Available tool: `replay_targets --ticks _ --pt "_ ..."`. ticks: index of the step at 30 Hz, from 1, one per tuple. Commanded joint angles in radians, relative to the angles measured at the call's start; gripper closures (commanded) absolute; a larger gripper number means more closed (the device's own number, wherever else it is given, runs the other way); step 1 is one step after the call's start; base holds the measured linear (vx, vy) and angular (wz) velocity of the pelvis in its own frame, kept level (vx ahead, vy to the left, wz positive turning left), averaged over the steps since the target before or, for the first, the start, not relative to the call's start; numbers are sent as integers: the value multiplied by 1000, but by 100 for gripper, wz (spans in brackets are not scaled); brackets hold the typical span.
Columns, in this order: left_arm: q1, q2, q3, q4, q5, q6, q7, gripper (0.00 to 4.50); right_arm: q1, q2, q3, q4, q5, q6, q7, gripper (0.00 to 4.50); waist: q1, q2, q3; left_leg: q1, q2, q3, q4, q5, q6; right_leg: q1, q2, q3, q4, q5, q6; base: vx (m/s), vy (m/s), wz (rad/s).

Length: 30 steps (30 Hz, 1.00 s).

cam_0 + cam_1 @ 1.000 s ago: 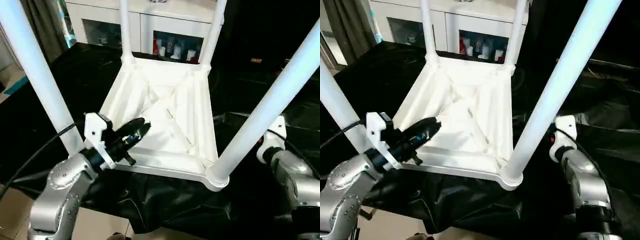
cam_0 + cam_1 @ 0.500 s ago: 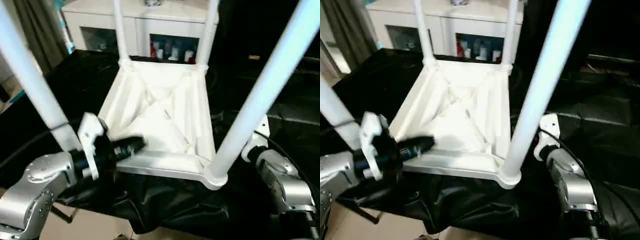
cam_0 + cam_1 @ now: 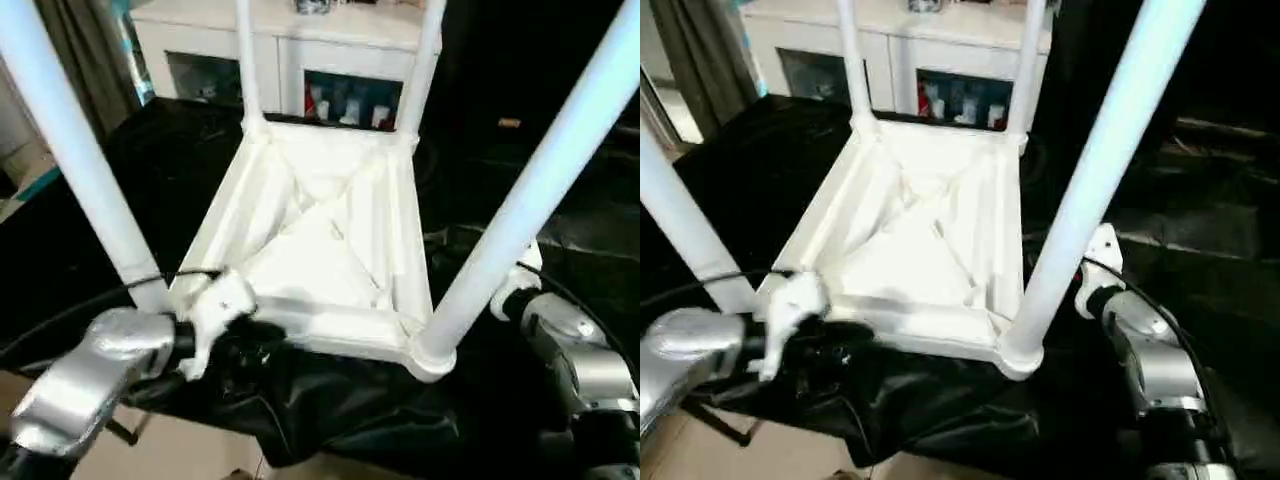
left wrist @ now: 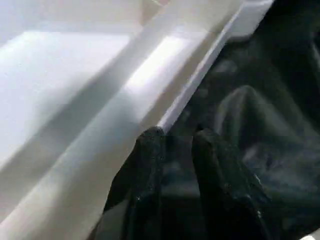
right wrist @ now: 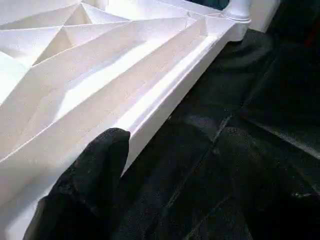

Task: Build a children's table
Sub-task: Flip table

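Note:
The children's table (image 3: 320,240) lies upside down on a black cloth, ribbed underside up. Its white tube legs stand in the corner sockets: near left (image 3: 70,150), near right (image 3: 540,200), and two at the back (image 3: 245,60). My left gripper (image 4: 177,132) is low in front of the table's near rim, just outside it. Its two black fingers (image 4: 150,150) stand a little apart with nothing between them. My right gripper (image 5: 170,140) is beside the table's right edge, open, with one finger (image 5: 100,165) against the rim. In the eye views its wrist (image 3: 520,290) sits behind the near right leg.
The black cloth (image 3: 350,420) covers the work surface and hangs over its near edge, with bare floor (image 3: 180,450) below at the left. A white glass-door cabinet (image 3: 330,40) stands behind the table. A cable (image 3: 80,310) runs to my left arm.
My left gripper has dropped from over the table's underside to in front of and below the near rim. The right arm has hardly moved. The camera shifted slightly.

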Motion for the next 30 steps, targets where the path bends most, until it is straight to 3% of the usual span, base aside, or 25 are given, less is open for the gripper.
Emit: replay_targets --ticks 1,6,9,12,16,18,20,21,22,23,24,25,26,29,30 --pt "-27 -1 -36 85 87 -20 36 331 -6 -13 -7 -6 -6 -6 4 124 0 -7 -58 26 37 -17 -71 -173 -2 32 -45 40 -77 -156 -174 0 0 0" --pt "-60 7 -66 150 137 -63 39 331 7 -20 -16 -25 -6 0 -1 124 -4 -8 -52 31 37 -23 -79 -292 -36 26 -49 40 -96 -335 -139 0 0 0" --pt "-82 -2 -71 191 164 -105 65 331 17 -23 -21 -34 -6 -3 -4 124 -7 -6 -50 32 38 -27 -82 -325 -45 23 -51 40 -99 -382 -129 0 0 0" --pt "-123 -24 -57 273 199 -204 108 331 46 -30 -32 -70 7 0 -5 124 -8 -7 -49 39 35 -29 -79 -374 -53 14 -52 39 -112 -472 -101 0 0 0" --pt "-107 -47 2 264 157 -266 113 331 88 -16 -50 -119 29 11 -19 124 -8 -9 -47 33 36 -35 -83 -390 -53 16 -55 34 -118 -522 -77 0 0 0" --pt "-49 -107 125 169 33 -280 137 331 134 23 -85 -180 60 32 -66 124 -8 -2 -52 27 42 -38 -88 -385 -55 19 -58 33 -110 -453 -110 0 0 0" --pt "3 -161 216 77 -59 -252 185 331 167 49 -97 -232 67 46 -103 124 -5 7 -55 29 42 -37 -89 -387 -49 16 -52 32 -105 -382 -142 0 0 0" --pt "40 -194 259 22 -93 -246 231 331 187 65 -96 -270 54 57 -136 124 -7 5 -55 22 42 -35 -90 -372 -48 20 -48 33 -99 -322 -155 0 0 0" --pt "40 -194 259 22 -93 -246 231 331 187 65 -96 -270 54 57 -136 124 -7 5 -55 22 42 -35 -90 -372 -48 20 -48 33 -99 -322 -155 0 0 0" --pt "110 -264 321 -55 -107 -228 359 331 221 98 -94 -331 8 80 -220 124 -11 2 -53 18 45 -33 -92 -365 -45 23 -45 34 -94 -296 -155 0 0 0" --pt "180 -320 332 -104 -81 -203 463 331 245 123 -86 -363 -31 92 -276 124 -13 -9 -49 18 41 -29 -89 -370 -38 20 -44 33 -103 -325 -141 0 0 0" --pt "197 -330 332 -115 -79 -197 477 331 251 126 -83 -370 -35 96 -282 124 -13 -6 -52 19 41 -30 -87 -364 -38 21 -46 34 -101 -331 -135 0 0 0" --pt "232 -351 331 -137 -76 -187 503 331 262 133 -77 -384 -39 104 -290 124 -13 -7 -50 16 37 -30 -86 -360 -32 20 -46 36 -108 -371 -105 0 0 0" --pt "346 -418 291 -145 50 -247 619 331 305 152 -56 -418 -45 75 -291 124 -13 -9 -55 16 42 -31 -87 -344 -27 18 -39 39 -110 -341 -60 18 -4 0" --pt "373 -442 287 -138 62 -276 634 331 316 166 -65 -418 -38 61 -299 124 -13 -7 -56 18 42 -31 -87 -334 -24 16 -38 40 -111 -309 -62 0 0 0"
